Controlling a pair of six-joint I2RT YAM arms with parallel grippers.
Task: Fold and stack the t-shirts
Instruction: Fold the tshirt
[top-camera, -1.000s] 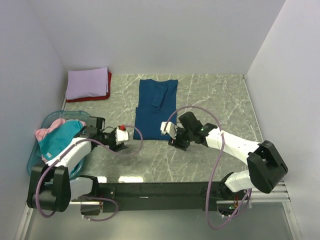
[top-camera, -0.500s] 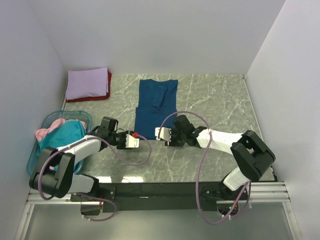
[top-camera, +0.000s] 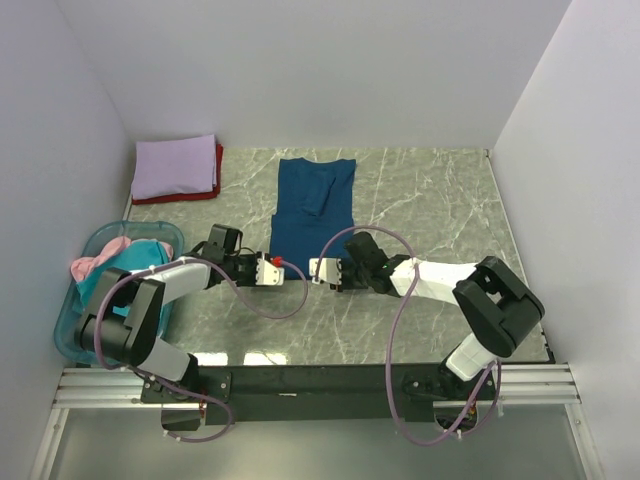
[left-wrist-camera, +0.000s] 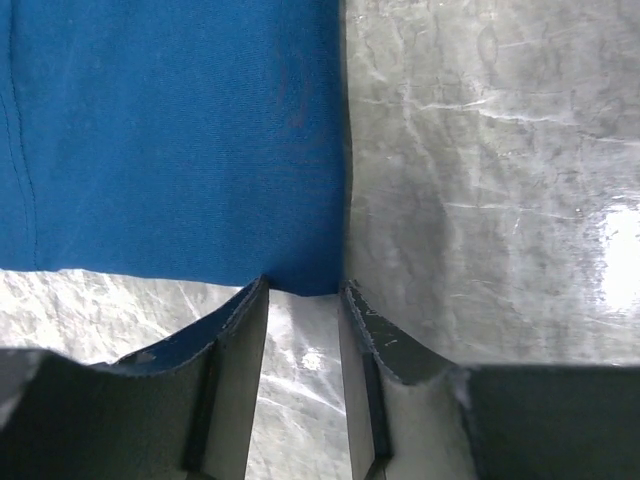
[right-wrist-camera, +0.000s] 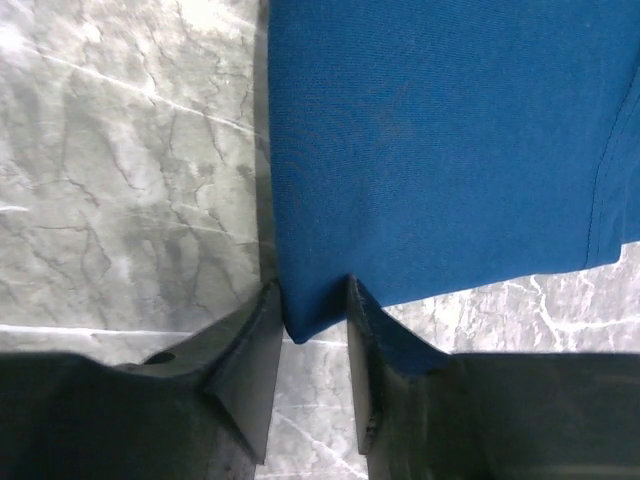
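A dark blue t-shirt (top-camera: 310, 215), folded lengthwise, lies flat in the middle of the table. My left gripper (top-camera: 281, 268) is at its near left corner. In the left wrist view the jaws (left-wrist-camera: 303, 290) are open, with the shirt's corner (left-wrist-camera: 300, 280) right at the fingertips. My right gripper (top-camera: 313, 272) is at the near right corner. In the right wrist view its jaws (right-wrist-camera: 313, 290) are open around the shirt's corner (right-wrist-camera: 310, 315), which sits between them. A folded lavender t-shirt (top-camera: 175, 166) lies on a red one (top-camera: 216, 186) at the back left.
A translucent blue basket (top-camera: 70, 322) stands at the left edge and holds a teal t-shirt (top-camera: 115, 272) and a pink one (top-camera: 92, 264). White walls close in the table on three sides. Bare marble table (top-camera: 430, 210) shows to the right of the shirt.
Both grippers moved inward, the left one rightward and the right one leftward, and now sit at the blue shirt's two near corners. The shirt has not moved.
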